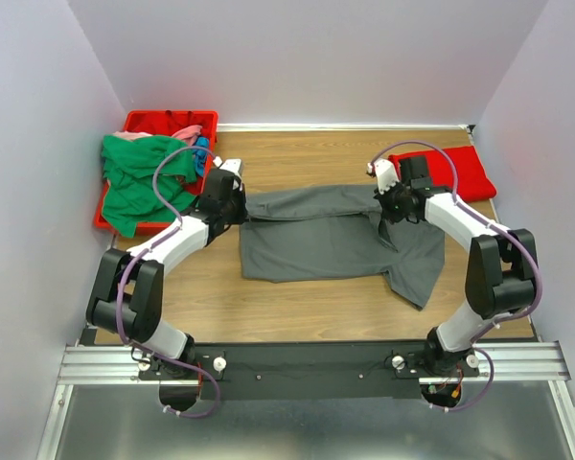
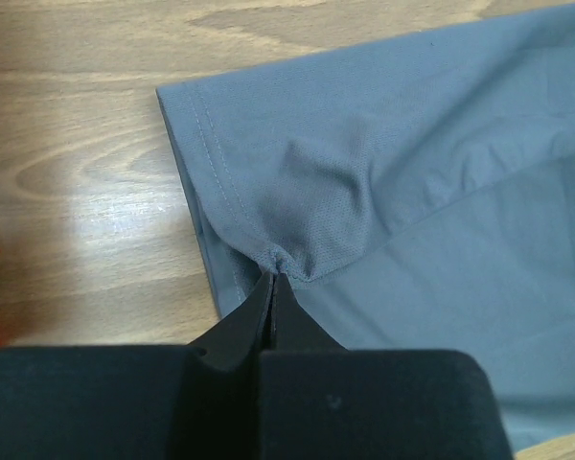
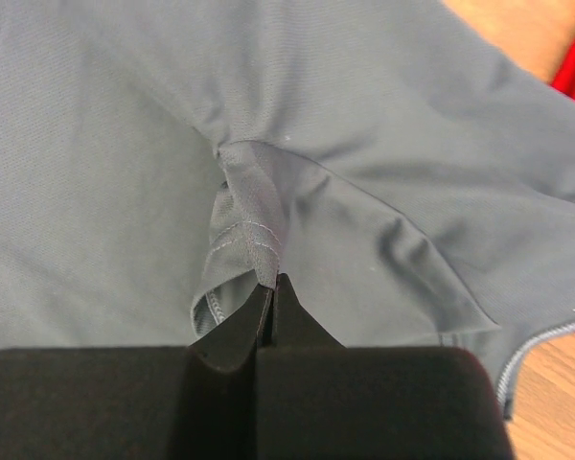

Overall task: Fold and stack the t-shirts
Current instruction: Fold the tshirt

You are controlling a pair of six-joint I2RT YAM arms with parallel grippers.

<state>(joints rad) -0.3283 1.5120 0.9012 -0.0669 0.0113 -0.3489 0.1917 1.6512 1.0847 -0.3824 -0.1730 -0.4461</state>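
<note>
A dark grey t-shirt (image 1: 331, 240) lies across the middle of the wooden table, its far edge lifted into a long ridge between the two arms. My left gripper (image 1: 238, 206) is shut on the shirt's left end, pinching a pucker of cloth (image 2: 286, 251) near a stitched hem. At the shirt's right end my right gripper (image 1: 388, 203) is shut on a bunched, stitched fold (image 3: 254, 225). A bright red t-shirt (image 1: 448, 172) lies flat at the far right. Green (image 1: 139, 182), pink (image 1: 182, 132) and blue (image 1: 201, 151) t-shirts are heaped in and over the bin.
A red plastic bin (image 1: 163, 123) stands at the far left corner, partly covered by the heap. White walls close the table at the back and both sides. Bare wood (image 1: 297, 311) lies between the grey shirt and the arm bases.
</note>
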